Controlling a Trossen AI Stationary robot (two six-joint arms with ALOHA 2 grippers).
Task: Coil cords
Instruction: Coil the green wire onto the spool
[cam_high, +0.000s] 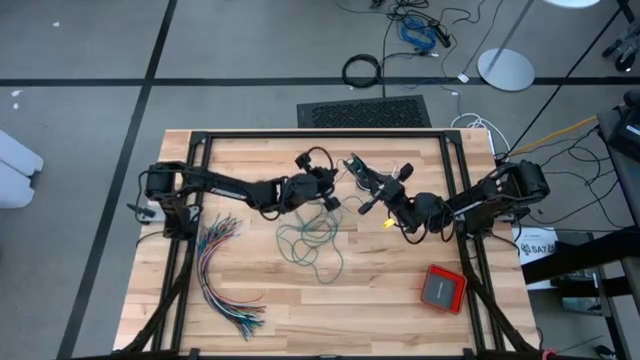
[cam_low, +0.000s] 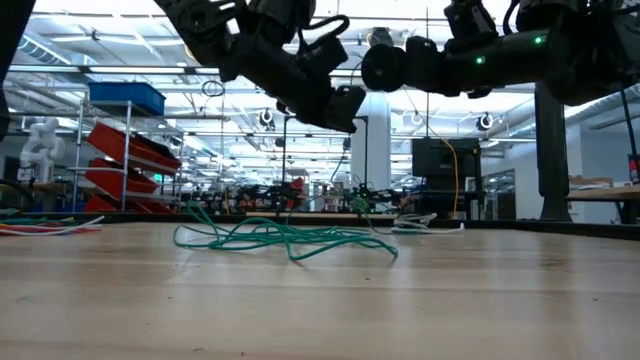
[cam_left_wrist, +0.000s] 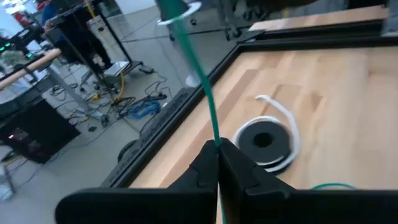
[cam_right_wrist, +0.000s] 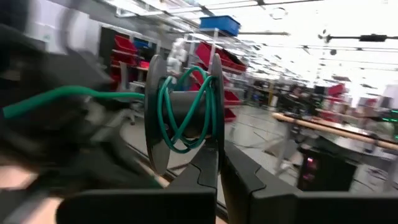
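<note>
Above the middle of the wooden table (cam_high: 400, 320), both arms are lifted up and meet each other. The left gripper (cam_left_wrist: 217, 149) has its two fingers pressed together, pinching the teal-green cord (cam_left_wrist: 202, 87). This cord runs tight from the fingers up to a spool (cam_right_wrist: 183, 112). The right gripper (cam_right_wrist: 219, 163) is also squeezed tight, and it holds the spool by its rim. A few loops of green cord are wound around the middle of the spool.

Most of the green cord lies in a loose, messy heap (cam_high: 312, 243) on the table, below the two grippers. From the low view you can see this tangle (cam_low: 285, 238) resting flat on the wood, while both grippers hang in the air above it.

A second spool (cam_left_wrist: 266, 142), flat on the table, has white cord wound on it with a white tail end curling out.

Near the left side of the table lies a fanned bundle of many-coloured wires (cam_high: 222, 275). A small red box (cam_high: 442, 289) sits near the right side.
</note>
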